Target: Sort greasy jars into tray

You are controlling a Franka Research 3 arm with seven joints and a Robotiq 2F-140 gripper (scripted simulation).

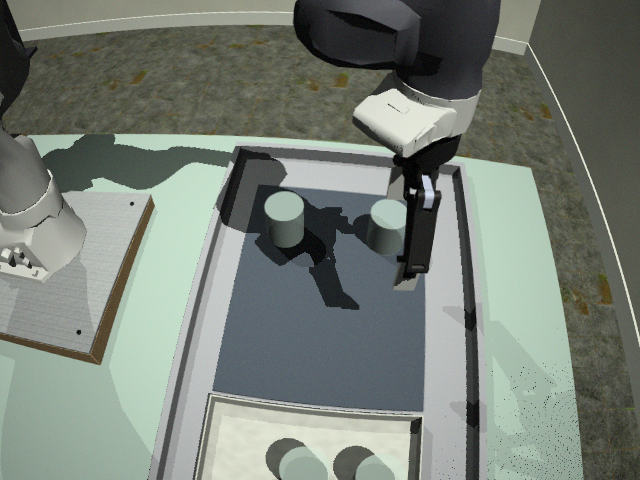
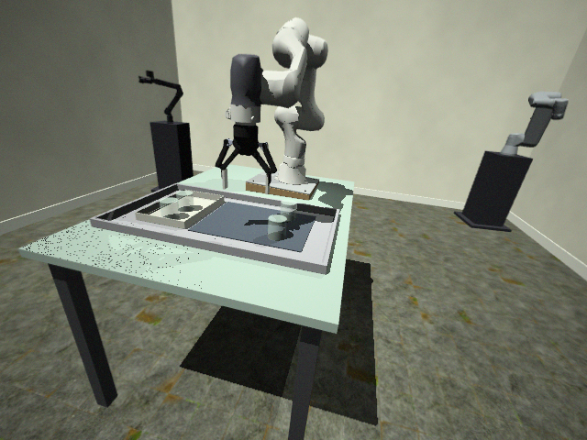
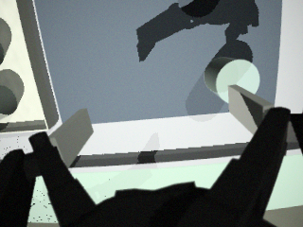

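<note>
Two glass jars stand mouth down at the far end of the dark drying mat (image 1: 320, 320): a left jar (image 1: 283, 218) and a right jar (image 1: 387, 224). They also show in the exterior view, the nearer jar (image 2: 277, 225) and the farther jar (image 2: 287, 208). Two more jars (image 1: 302, 462) (image 1: 374, 467) stand inside the pale tray (image 1: 310, 444) beside the mat. My gripper (image 1: 408, 276) is open and empty. It hangs well above the table (image 2: 245, 179), near the mat's long edge beside the right jar. In the wrist view my gripper (image 3: 157, 110) is spread wide, with one jar (image 3: 233, 79) close to one finger.
A raised grey rim (image 1: 467, 289) frames the steel top around mat and tray. The arm's base plate (image 1: 67, 273) lies on the table to the left. Two dark camera stands (image 2: 495, 189) (image 2: 171, 151) stand on the floor away from the table.
</note>
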